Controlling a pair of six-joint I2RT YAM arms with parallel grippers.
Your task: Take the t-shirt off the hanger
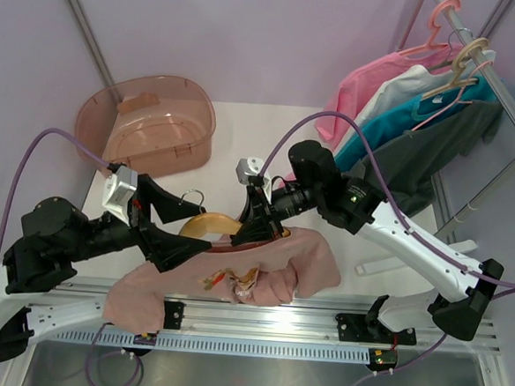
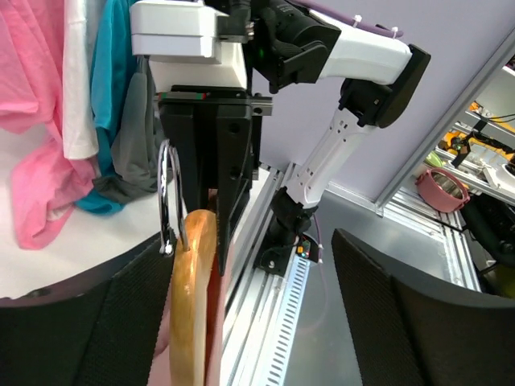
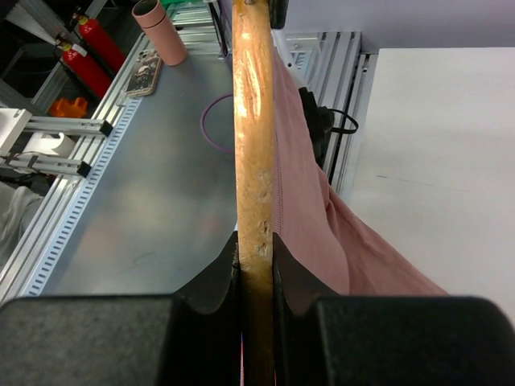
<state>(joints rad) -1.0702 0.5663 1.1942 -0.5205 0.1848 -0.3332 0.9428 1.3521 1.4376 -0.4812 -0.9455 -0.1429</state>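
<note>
At the table's near edge: two arms meet over a white table (image 1: 244, 139), their grippers facing each other from either side of one garment.
Hanging clothes: pink, white, teal and grey garments (image 1: 405, 106) hang on a rail, well beyond the right gripper and to its right.
T-shirt: the dusty-pink t-shirt (image 1: 279, 265) (image 3: 306, 185) lies bunched below both grippers, its print facing up. In the right wrist view its cloth drapes against one side of the hanger.
Tub: a translucent brownish-pink tub (image 1: 147, 123) sits well beyond the left gripper.
Hanger: the wooden hanger (image 1: 204, 225) (image 2: 193, 305) (image 3: 251, 121) stands edge-on between the two grippers, part of it bare of cloth.
Right gripper: the right gripper (image 1: 257, 224) (image 3: 256, 253) is pinched tight on the wooden hanger, a finger pressed to each face.
Left gripper: the left gripper (image 1: 180, 227) stands wide open, its fingers (image 2: 105, 322) well apart on either side of the hanger and gripping nothing.
Hook: the silver hook (image 1: 192, 199) (image 2: 165, 193) rises from the hanger just beside the left gripper's fingers.
</note>
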